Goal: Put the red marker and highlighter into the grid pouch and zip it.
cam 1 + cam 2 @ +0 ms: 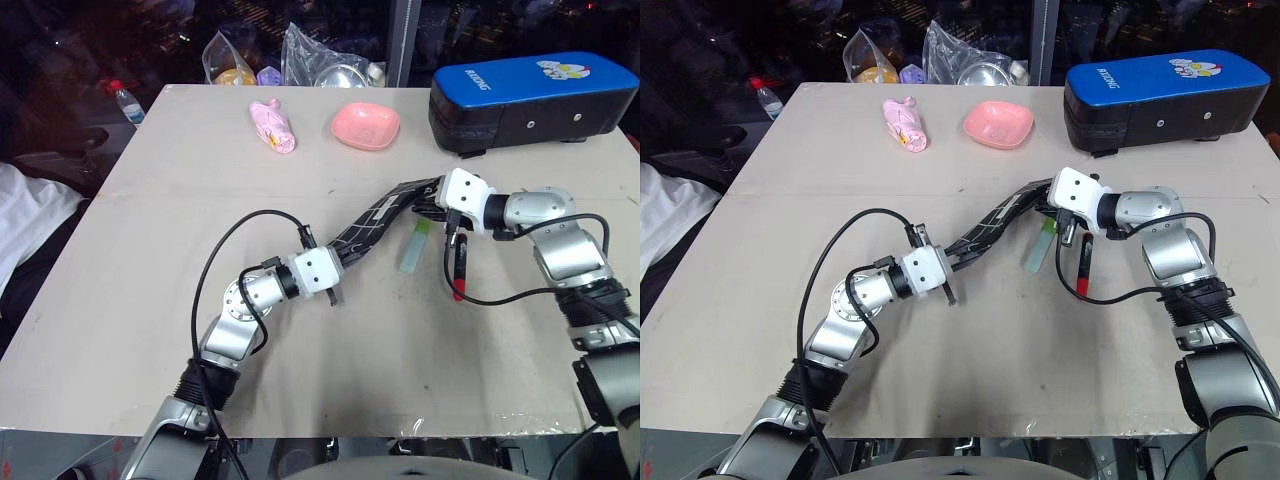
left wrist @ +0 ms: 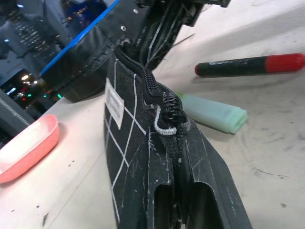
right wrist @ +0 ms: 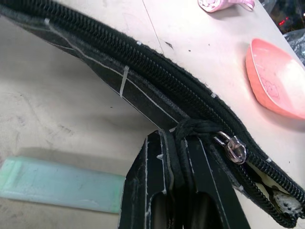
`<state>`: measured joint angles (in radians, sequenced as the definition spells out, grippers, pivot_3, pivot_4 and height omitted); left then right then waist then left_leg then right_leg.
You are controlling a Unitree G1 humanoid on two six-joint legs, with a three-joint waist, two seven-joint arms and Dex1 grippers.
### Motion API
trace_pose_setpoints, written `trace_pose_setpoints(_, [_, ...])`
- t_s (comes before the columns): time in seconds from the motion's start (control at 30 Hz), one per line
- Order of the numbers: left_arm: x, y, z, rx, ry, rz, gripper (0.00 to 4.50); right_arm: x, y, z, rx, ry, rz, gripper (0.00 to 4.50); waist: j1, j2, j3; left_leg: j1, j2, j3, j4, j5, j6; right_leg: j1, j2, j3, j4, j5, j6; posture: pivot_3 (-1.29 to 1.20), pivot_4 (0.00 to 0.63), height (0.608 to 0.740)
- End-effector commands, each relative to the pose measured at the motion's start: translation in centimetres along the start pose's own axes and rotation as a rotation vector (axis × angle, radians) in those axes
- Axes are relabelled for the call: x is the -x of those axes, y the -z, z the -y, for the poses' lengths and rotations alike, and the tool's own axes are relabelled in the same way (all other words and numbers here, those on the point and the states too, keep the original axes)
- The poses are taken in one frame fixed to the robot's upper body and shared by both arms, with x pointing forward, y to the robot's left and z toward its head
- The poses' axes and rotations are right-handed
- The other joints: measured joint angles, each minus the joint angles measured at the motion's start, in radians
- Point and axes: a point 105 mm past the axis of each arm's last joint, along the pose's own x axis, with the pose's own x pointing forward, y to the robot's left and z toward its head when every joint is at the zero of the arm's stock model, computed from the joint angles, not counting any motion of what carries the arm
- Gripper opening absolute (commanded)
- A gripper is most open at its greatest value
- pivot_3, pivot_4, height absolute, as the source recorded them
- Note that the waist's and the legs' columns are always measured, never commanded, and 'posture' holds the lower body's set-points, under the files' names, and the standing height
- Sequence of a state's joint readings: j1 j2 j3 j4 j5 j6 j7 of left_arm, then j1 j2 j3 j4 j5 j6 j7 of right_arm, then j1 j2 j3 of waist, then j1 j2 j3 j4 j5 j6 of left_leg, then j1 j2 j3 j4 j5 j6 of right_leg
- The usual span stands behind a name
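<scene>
I've got the flat black fabric grid pouch with white lines (image 1: 375, 222) lifted off the bench, stretched between both pincers: left pincer (image 1: 340, 268) clamped on its near end, right pincer (image 1: 437, 196) clamped at the zipper-pull end. Its long axis runs diagonally, near-left to far-right. The zip looks mostly closed. Slim red-and-black marker (image 1: 459, 268) and pale mint highlighter (image 1: 415, 247) lie on the bench beside the pouch, pointing roughly away from me. Nothing loaded yet; filling and zipping remain.

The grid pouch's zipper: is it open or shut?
Mostly shut. The grid pouch shows closed teeth up to the zipper pull; past it a short gap shows light lining.
</scene>
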<state>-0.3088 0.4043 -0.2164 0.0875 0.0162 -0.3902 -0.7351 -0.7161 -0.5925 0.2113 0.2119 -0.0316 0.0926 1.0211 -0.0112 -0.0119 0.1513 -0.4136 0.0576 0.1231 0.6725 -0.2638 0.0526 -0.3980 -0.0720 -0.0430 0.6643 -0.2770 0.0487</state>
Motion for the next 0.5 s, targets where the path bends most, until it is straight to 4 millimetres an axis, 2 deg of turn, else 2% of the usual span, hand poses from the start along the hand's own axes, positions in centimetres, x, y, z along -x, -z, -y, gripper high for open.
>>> trace_pose_setpoints(0.03, [-0.3, -1.5, 0.0, -0.034, 0.004, 0.059, 0.00, 0.0, -2.1, -0.1, 0.094, -0.031, 0.051, 0.03, 0.000, 0.000, 0.000, 0.000, 0.000, 0.000, 0.000, 0.000, 0.000, 0.000, 0.000, 0.000, 0.000, 0.000, 0.000, 0.00, 0.150, 0.740])
trace_pose_setpoints(0.5, [-0.5, -1.3, 0.0, -0.032, 0.008, 0.050, 0.00, 0.0, -2.9, -2.7, 0.152, -0.168, 0.104, 0.03, 0.000, 0.000, 0.000, 0.000, 0.000, 0.000, 0.000, 0.000, 0.000, 0.000, 0.000, 0.000, 0.000, 0.000, 0.000, 0.00, 0.150, 0.740])
